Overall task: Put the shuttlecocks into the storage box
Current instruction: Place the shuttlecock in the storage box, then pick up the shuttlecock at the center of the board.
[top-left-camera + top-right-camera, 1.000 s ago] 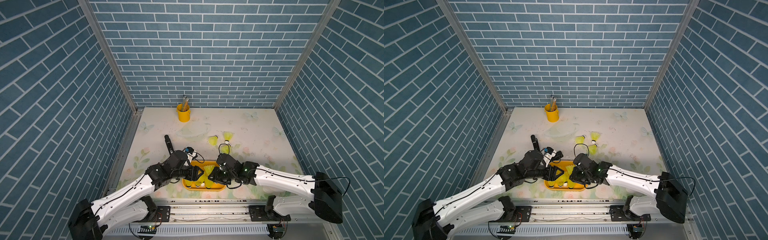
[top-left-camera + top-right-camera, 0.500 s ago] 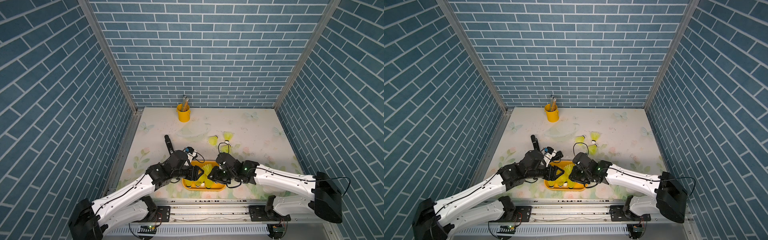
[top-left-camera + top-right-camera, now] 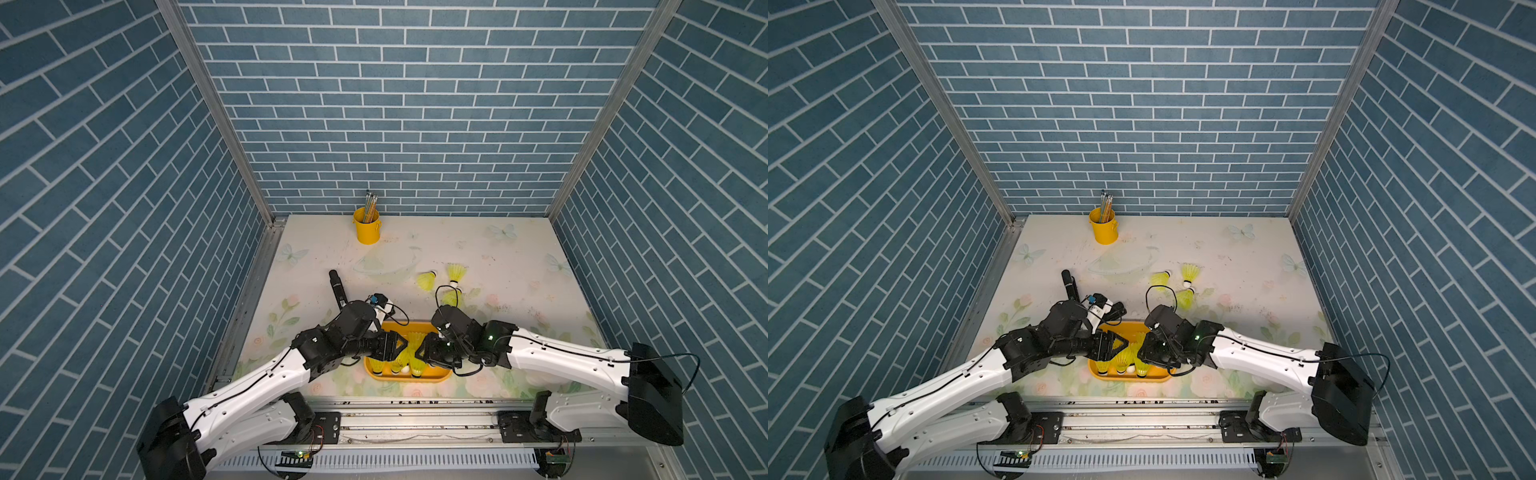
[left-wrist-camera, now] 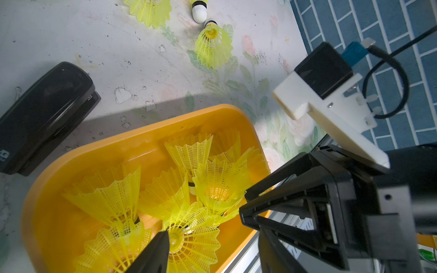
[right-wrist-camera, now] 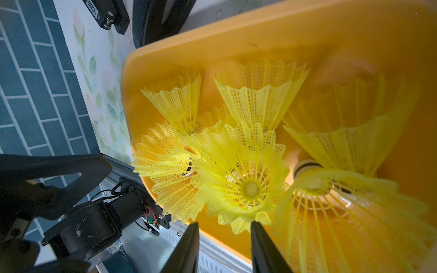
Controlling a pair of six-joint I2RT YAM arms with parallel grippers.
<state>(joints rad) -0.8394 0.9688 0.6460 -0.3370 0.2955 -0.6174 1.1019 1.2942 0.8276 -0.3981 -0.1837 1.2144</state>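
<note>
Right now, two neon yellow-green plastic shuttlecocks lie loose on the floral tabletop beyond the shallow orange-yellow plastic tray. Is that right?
Three, not two: one neon yellow-green plastic shuttlecock, a second and a third lie loose on the floral tabletop beyond the shallow orange-yellow plastic tray. Both top views show all three.

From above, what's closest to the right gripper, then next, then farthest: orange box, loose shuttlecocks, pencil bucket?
1. storage box, directly under the right gripper.
2. loose shuttlecocks, farther back, outside the box.
3. pencil bucket, at the very back.
</note>
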